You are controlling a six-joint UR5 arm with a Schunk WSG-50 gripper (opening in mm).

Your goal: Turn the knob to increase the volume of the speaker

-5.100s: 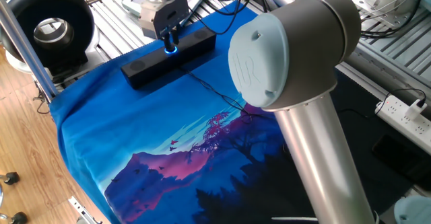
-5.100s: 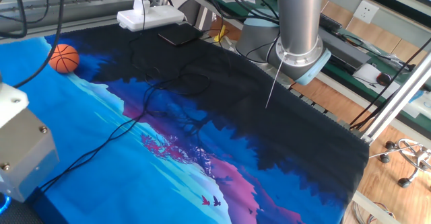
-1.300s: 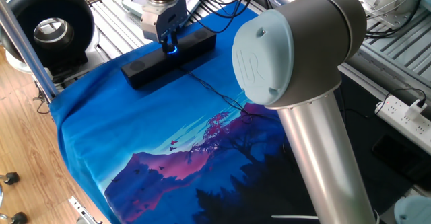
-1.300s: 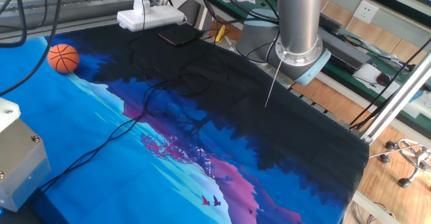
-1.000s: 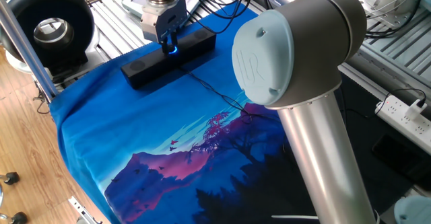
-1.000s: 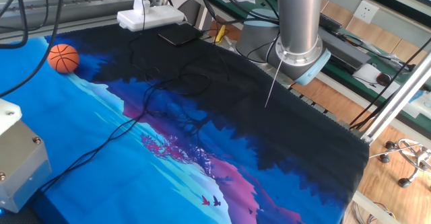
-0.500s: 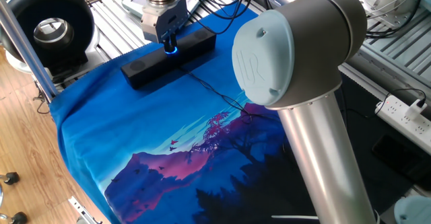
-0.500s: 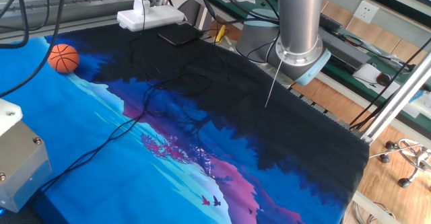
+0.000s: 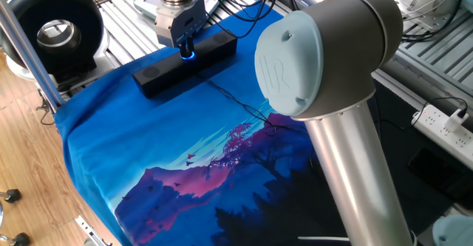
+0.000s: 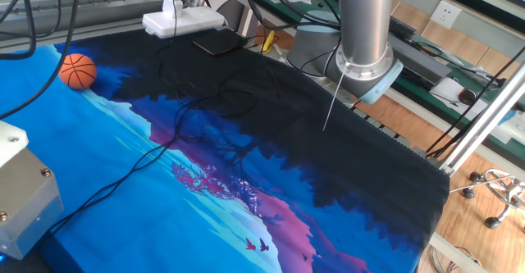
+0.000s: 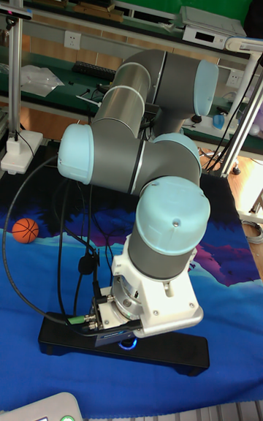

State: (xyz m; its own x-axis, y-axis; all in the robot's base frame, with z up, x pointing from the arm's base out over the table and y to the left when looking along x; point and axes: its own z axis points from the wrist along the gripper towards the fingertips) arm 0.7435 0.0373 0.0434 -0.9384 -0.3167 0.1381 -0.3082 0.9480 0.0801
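pincer [image 9: 187,42] poised on the speaker's [image 9: 185,63] blue-lit knob [image 9: 187,53].

Matt black plastic on the speaker [image 9: 185,63]; glowing blue ring at the knob [image 9: 187,52]. Smooth printed cloth [image 9: 162,157] over the table, slightly creased. Brushed grey metal and pale blue glossy plastic caps on the arm [image 9: 325,69]. Rubbery orange ball [image 10: 76,70].

Lighting: bright, even, from overhead; shadows soft. Glow: blue ring at the knob [image 9: 187,53], directly below the jaws. Glare: soft sheen on the arm [image 9: 347,157]. Focus: near arm slightly soft; backgrounds mildly blurred.
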